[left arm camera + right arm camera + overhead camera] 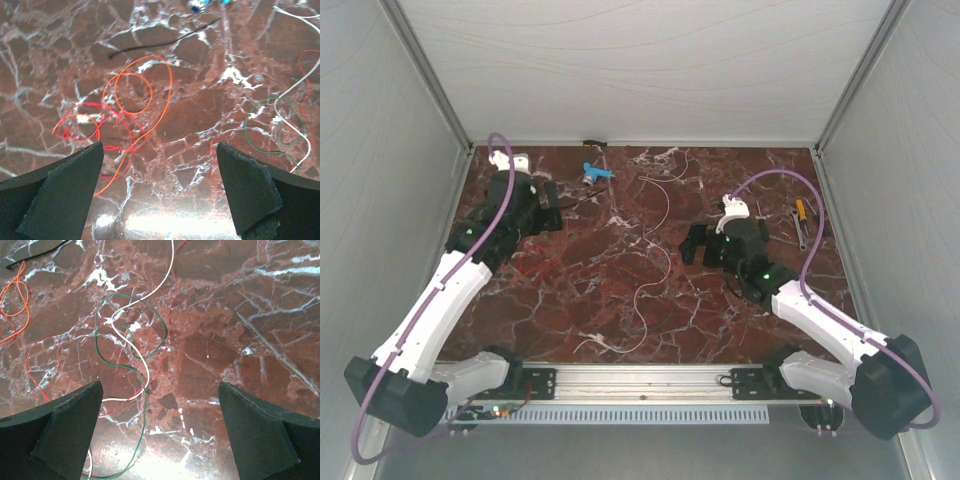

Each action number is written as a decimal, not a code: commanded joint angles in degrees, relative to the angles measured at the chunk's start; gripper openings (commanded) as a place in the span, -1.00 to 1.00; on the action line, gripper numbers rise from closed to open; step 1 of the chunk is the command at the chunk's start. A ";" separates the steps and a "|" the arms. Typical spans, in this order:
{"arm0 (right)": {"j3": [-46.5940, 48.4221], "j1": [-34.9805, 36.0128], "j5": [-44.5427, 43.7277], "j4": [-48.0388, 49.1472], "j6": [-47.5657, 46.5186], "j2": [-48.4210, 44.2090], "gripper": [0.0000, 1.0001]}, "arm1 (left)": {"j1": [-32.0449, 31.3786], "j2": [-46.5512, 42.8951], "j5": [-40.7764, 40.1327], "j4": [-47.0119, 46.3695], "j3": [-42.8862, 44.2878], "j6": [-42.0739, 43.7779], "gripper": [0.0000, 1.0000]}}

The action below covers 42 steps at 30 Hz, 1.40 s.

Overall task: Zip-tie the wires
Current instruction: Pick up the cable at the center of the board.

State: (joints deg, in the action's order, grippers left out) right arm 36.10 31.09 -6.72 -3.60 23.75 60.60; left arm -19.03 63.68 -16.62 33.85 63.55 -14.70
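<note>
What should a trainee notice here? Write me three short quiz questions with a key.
1. True or false: the left gripper is holding a wire.
2. In the right wrist view, which colour of wire crosses the white wire? A blue, B green, C yellow.
3. Fill in: in the left wrist view, the black zip tie lies just beyond the ___ loops.

Key: 1 false, it is open and empty. 2 B, the green wire. 3 orange, the orange wire.

Orange, red wires (170,85) loop on marble table (45,75) by left finger; green, white ones curl right. Black zip tie (165,42) beyond. Left gripper (160,165) spread wide, empty.
</note>
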 commanded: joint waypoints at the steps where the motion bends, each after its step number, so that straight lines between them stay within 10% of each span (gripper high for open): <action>1: -0.21 -0.24 -2.82 8.36 -4.84 1.26 0.96 | 2.00 -3.38 -5.37 3.24 -1.23 -6.49 0.87; 14: 1.96 -0.17 -4.08 12.81 -3.81 7.44 0.91 | 2.99 -10.65 -4.14 2.79 -13.09 -16.64 0.80; 26: 5.06 -0.74 -0.50 11.29 -4.77 12.21 0.83 | 3.57 13.78 0.54 -6.27 -2.95 -11.62 0.73; 42: 6.12 -2.82 3.07 10.51 -4.16 14.03 0.78 | 19.13 30.21 16.62 -20.11 -1.42 -43.75 0.54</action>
State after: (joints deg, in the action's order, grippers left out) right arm 39.66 28.80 -4.49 6.22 19.33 74.13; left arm -2.22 92.77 -4.32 20.21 62.61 -49.04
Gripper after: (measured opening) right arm 0.899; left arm 0.787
